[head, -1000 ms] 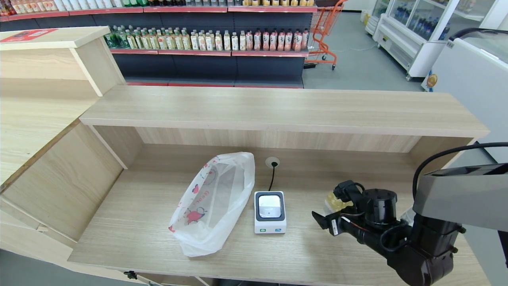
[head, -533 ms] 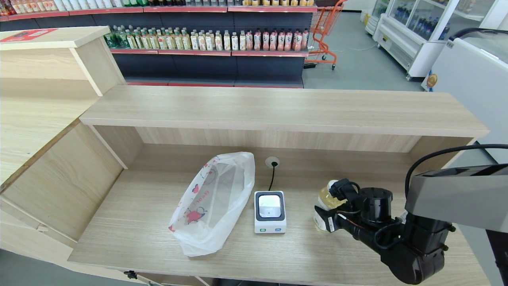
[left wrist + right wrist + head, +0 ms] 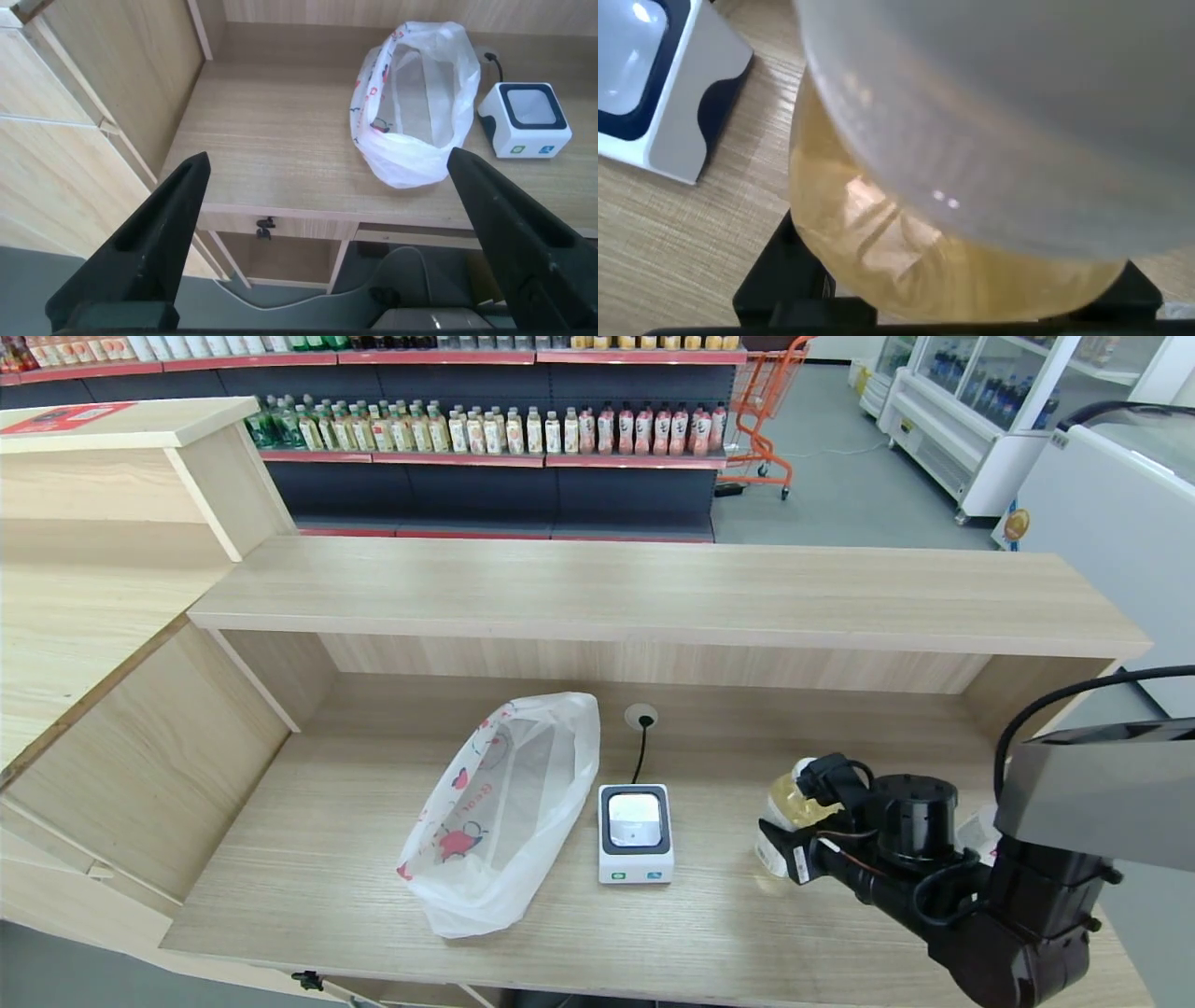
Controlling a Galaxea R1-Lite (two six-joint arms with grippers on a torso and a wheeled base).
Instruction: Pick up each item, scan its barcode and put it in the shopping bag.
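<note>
R gripper (image 3: 805, 817) clamped on prob. a yellowish bottle (image 3: 780, 805) at 3 o'clock of scanner (image 3: 635, 833), bag (image 3: 504, 812) at 9; L gripper (image 3: 329, 161) spread wide.

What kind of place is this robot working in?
Most likely a small shop's checkout: long shelves of bottled drinks behind, an orange wire shopping trolley, and a white square barcode scanner on the pale wooden counter.

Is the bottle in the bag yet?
Out. The right gripper holds the bottle beside the scanner, on the side away from the bag.
</note>
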